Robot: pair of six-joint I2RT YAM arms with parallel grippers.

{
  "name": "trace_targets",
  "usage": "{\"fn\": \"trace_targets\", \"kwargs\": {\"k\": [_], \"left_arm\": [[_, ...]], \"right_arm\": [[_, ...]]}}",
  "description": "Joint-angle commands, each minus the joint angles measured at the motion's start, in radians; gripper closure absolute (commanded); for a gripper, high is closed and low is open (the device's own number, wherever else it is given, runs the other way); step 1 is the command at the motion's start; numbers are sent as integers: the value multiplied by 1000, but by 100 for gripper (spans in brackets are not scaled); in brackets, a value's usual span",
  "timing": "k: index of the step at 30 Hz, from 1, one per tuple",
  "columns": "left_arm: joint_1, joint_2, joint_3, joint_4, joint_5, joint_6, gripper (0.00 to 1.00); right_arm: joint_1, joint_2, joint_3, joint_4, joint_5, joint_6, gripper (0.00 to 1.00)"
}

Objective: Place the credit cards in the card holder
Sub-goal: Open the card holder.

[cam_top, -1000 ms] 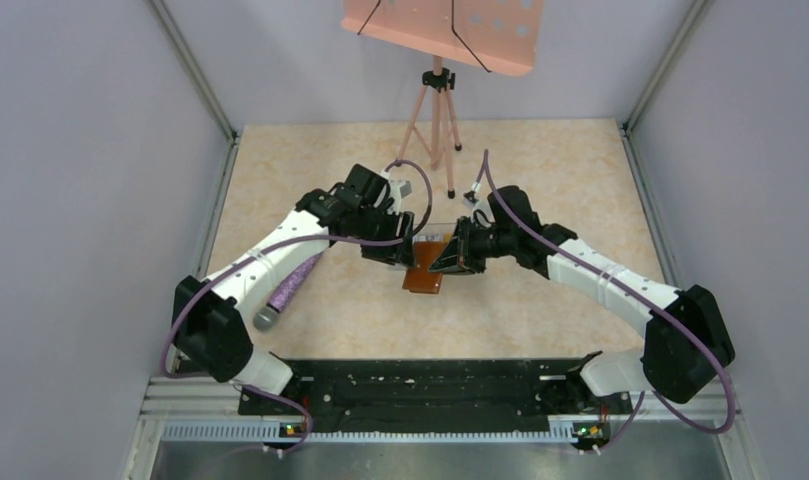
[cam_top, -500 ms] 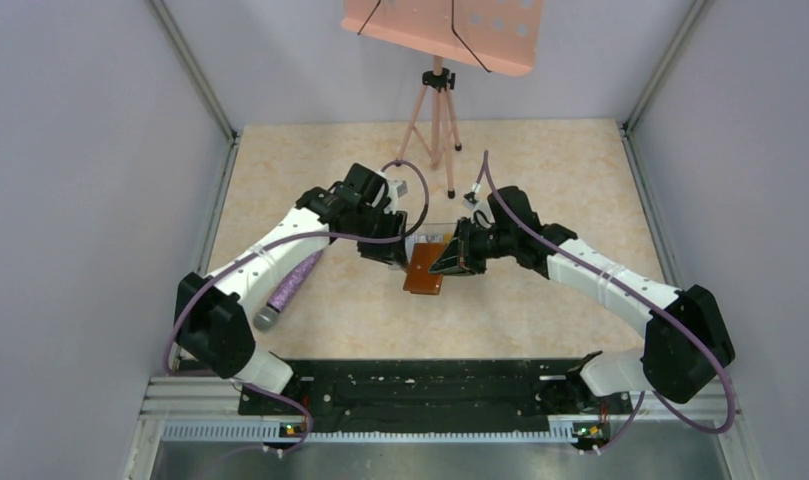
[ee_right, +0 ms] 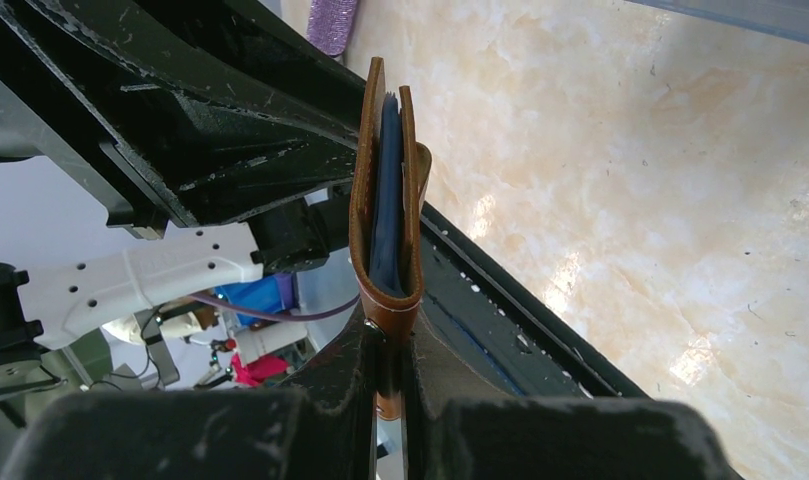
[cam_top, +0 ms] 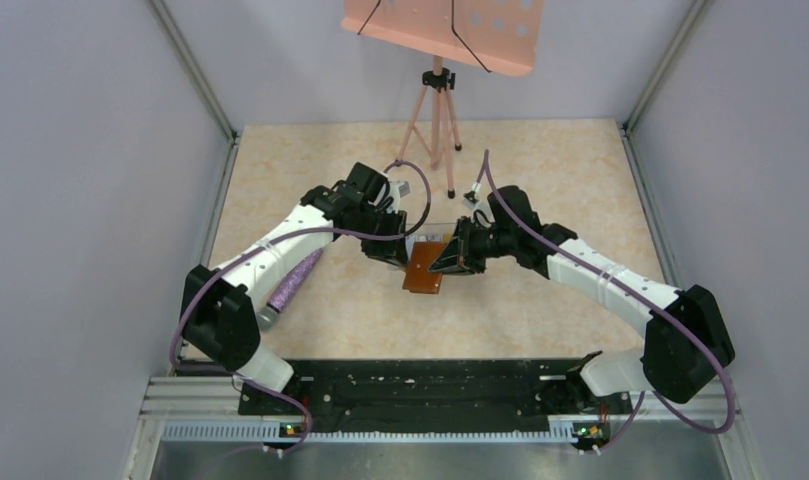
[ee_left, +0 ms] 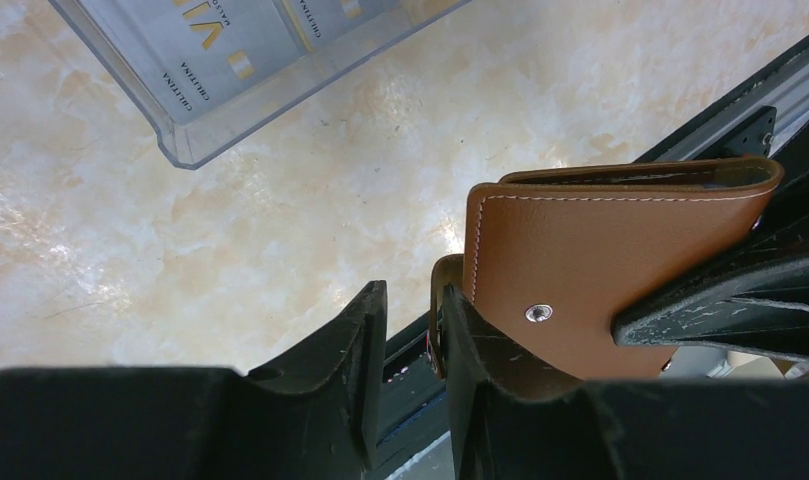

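The card holder (cam_top: 423, 272), a brown leather wallet with a snap tab, hangs above the table between both arms. My right gripper (ee_right: 385, 335) is shut on its right edge, holding it on edge with dark inner pockets showing. My left gripper (ee_left: 412, 295) is beside the wallet's corner, its jaws narrowly open. The snap tab (ee_left: 438, 305) lies between them against the right finger, with a gap to the other. Pale blue-grey credit cards (ee_left: 235, 40) with gold lettering lie in a clear plastic box (ee_left: 185, 145) on the table beyond.
A purple glittery cylinder (cam_top: 293, 282) with a grey end lies on the table under my left arm. A pink tripod stand (cam_top: 437, 110) is at the back centre. Grey walls enclose the table on three sides. The black base rail (cam_top: 420, 385) runs along the near edge.
My left gripper's jaws have narrowed around the wallet's tab, and the left arm has shifted slightly. The right arm and the wallet have stayed put.
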Motion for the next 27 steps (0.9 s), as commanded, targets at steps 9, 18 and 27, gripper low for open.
{"fn": "trace_targets", "kwargs": {"k": [9, 18, 27], "left_arm": [[4, 4, 32, -10, -1, 32, 78], [3, -7, 36, -21, 6, 32, 71], [4, -13, 28, -4, 14, 19, 76]], "right_arm": [[3, -2, 43, 64, -5, 18, 100], [3, -6, 52, 72, 7, 22, 100], [3, -14, 42, 83, 1, 29, 100]]}}
